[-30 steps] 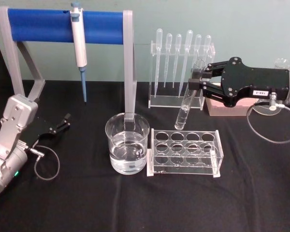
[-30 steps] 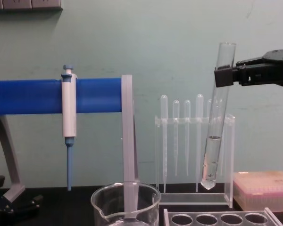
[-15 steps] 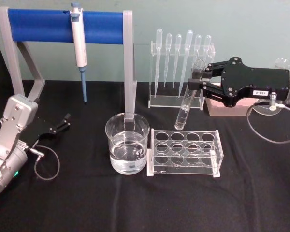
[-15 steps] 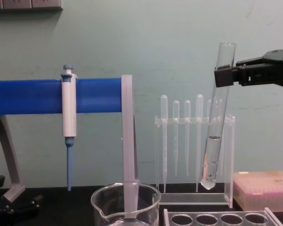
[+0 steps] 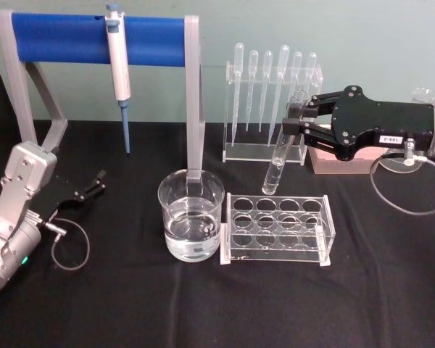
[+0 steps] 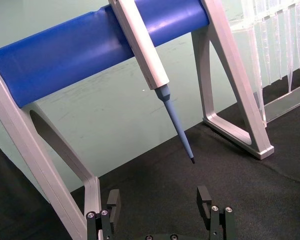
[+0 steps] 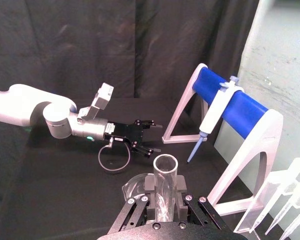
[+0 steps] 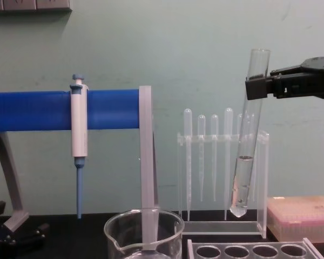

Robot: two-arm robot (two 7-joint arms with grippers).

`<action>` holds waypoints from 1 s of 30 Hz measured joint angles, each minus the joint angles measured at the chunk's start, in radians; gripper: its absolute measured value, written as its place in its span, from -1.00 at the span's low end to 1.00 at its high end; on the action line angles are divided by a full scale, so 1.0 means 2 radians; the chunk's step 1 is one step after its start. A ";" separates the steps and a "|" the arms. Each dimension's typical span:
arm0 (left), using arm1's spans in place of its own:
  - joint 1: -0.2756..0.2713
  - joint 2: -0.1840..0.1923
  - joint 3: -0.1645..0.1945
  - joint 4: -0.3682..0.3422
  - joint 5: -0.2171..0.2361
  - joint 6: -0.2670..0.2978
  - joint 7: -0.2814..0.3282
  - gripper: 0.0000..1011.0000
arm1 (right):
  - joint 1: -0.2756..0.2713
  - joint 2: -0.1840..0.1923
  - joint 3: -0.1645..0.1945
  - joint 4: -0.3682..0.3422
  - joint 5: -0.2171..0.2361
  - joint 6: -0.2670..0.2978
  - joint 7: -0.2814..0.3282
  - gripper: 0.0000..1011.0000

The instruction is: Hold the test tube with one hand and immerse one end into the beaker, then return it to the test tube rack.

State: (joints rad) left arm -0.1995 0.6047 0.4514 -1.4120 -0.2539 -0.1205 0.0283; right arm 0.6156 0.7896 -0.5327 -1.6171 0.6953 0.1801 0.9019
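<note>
My right gripper point(image 5: 293, 119) point(image 8: 255, 88) is shut on the upper part of the test tube point(image 5: 283, 145) point(image 8: 247, 140), which hangs tilted in the air above the far side of the clear rack point(image 5: 278, 228). A little liquid sits in the tube's rounded bottom. In the right wrist view the tube's open rim point(image 7: 165, 165) stands between the fingers. The beaker point(image 5: 191, 215) point(image 8: 144, 233), partly filled with clear liquid, stands on the black table to the left of the tube, apart from it. My left gripper point(image 5: 94, 183) point(image 6: 159, 202) rests open low on the table at the far left.
A blue-barred stand point(image 5: 94, 40) holding a pipettor point(image 5: 118, 69) is at the back left. A rack of plastic pipettes point(image 5: 272, 101) stands behind the tube. A pink-topped box point(image 8: 302, 216) sits at the back right under my right arm.
</note>
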 joint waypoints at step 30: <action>0.000 0.000 0.000 0.000 0.000 0.000 0.000 0.98 | 0.000 0.000 0.000 0.000 0.000 0.000 0.000 -0.53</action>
State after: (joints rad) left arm -0.1995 0.6047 0.4514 -1.4120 -0.2539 -0.1205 0.0283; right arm 0.6156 0.7896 -0.5328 -1.6171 0.6953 0.1801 0.9018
